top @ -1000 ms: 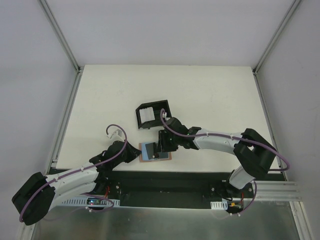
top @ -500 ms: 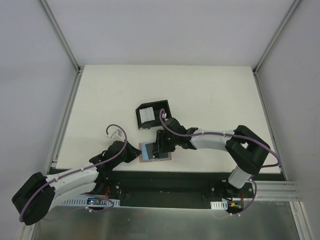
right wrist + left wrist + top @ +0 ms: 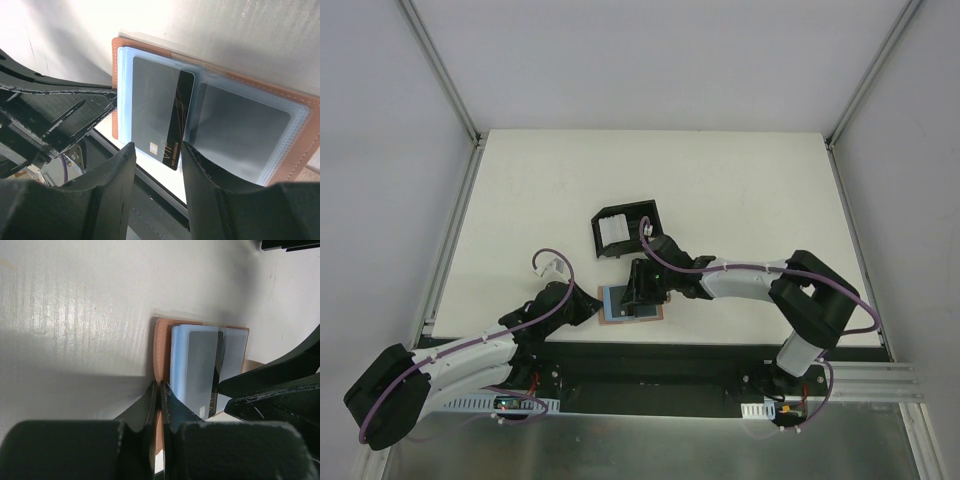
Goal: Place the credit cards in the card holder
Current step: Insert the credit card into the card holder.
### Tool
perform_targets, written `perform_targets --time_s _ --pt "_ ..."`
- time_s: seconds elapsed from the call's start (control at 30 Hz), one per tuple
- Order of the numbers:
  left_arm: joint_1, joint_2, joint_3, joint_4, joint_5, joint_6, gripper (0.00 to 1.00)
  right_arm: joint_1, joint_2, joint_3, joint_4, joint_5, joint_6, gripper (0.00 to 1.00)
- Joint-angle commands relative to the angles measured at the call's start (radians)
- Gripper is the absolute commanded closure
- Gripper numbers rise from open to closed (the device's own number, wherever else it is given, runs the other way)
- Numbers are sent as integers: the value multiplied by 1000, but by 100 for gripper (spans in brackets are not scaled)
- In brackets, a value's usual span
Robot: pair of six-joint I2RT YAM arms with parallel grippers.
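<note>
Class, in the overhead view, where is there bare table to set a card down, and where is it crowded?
Bare: the table beyond the black box to the far edge, and left of the box. Crowded: near centre, where the left gripper and right gripper meet at the open card holder.

Found the card holder [image 3: 631,303] lying open and flat at the near edge of the table [image 3: 740,190], between the two arms. Spotted a credit card [image 3: 160,117] on its left half, one long edge along the fold. Saw the left gripper [image 3: 160,397] right on the holder's left edge and the right gripper [image 3: 157,147] above the card. Noticed the black box [image 3: 626,230] just behind, a little apart.
</note>
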Motion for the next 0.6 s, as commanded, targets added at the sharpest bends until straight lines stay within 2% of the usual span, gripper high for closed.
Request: perform_targets --time_s 0.0,0.47,0.57 --pt "6 9 -49 -1 8 18 100 3 19 -3 56 -33 25 56" --pt "7 15 -47 7 16 26 100 13 68 57 68 -66 -20 57" --pt "6 14 -45 7 16 30 100 19 53 69 21 -29 -44 58"
